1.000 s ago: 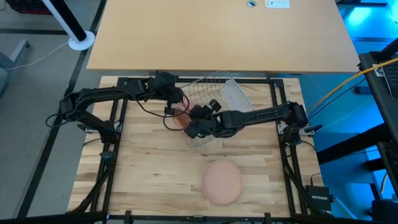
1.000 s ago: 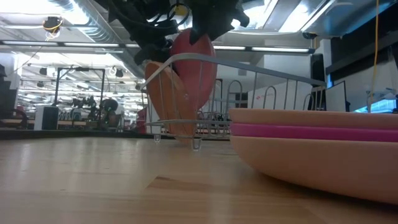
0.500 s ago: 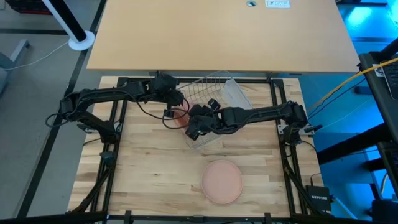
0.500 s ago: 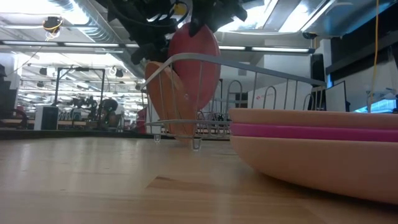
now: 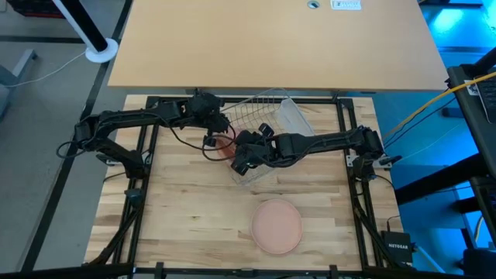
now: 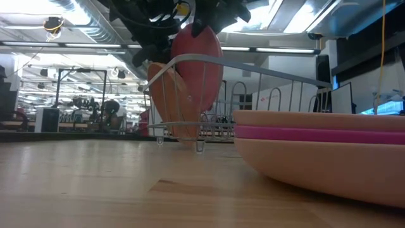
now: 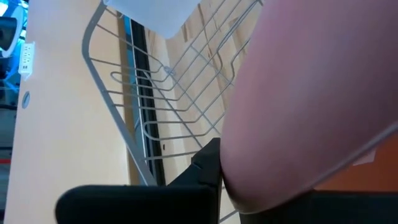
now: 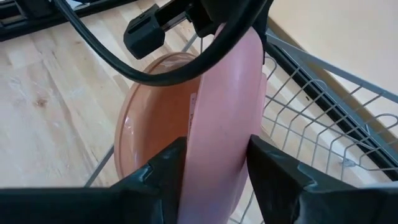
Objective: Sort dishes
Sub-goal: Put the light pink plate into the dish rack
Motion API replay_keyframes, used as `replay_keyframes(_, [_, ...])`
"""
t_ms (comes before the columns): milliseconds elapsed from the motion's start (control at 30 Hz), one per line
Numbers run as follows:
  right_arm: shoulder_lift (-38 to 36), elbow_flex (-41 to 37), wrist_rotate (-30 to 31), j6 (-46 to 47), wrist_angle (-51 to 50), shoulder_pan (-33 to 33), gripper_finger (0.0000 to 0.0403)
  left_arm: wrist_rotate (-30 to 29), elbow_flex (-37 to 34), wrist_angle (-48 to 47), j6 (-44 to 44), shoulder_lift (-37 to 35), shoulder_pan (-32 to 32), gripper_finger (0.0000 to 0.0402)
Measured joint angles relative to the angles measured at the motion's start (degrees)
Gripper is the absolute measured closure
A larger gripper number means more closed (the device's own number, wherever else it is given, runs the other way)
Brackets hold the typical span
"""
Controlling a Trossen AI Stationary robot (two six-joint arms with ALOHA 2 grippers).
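- The only legible writing is "NETGEAR" on a small black box [image 5: 400, 246] at the counter's 4 o'clock corner; a white label on the pale desk [image 5: 271, 43] beyond is too small to read.
- The silver wire rack [image 5: 260, 115] sits at the 12 o'clock side of the wooden counter [image 5: 186, 209], just beside its far edge.
- A reddish-pink plate [image 8: 222, 124] stands on edge in the rack's near end; a tan-brown plate [image 8: 152, 121] stands just in front of it.
- The right gripper [image 8: 214, 165] has its fingers [image 8: 163, 169] clamped across the rim of the reddish-pink plate, one on each face.
- The left gripper [image 5: 211, 133] hangs at the rack's 9 o'clock end, fingers together, with the plate's face filling the right part of its wrist view.
- A stack of plates [image 5: 277, 225] lies flat at the counter's 5 o'clock: peach on top, a magenta band [image 6: 319, 133] below it.
- Bare wood stretches from 6 to 9 o'clock.
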Motion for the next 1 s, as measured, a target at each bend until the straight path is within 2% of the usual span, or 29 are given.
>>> replay_keyframes(300, [-0.04,0.00,2.61,-0.01,0.46,0.08,0.0242,-0.84,0.13,-1.74,-0.24,-0.09,0.07,0.0389])
replay_keyframes(533, [0.19,0.31,-3.47,0.00,1.09,-0.56,0.0243,-5.57,-0.17,-3.82,1.72,0.10,0.33,0.0389])
replay_keyframes(1000, [0.43,0.15,-4.43,-0.09,1.95,-0.86,0.0242,-5.42,0.04,-5.64,0.89,0.00,-1.36,0.0389])
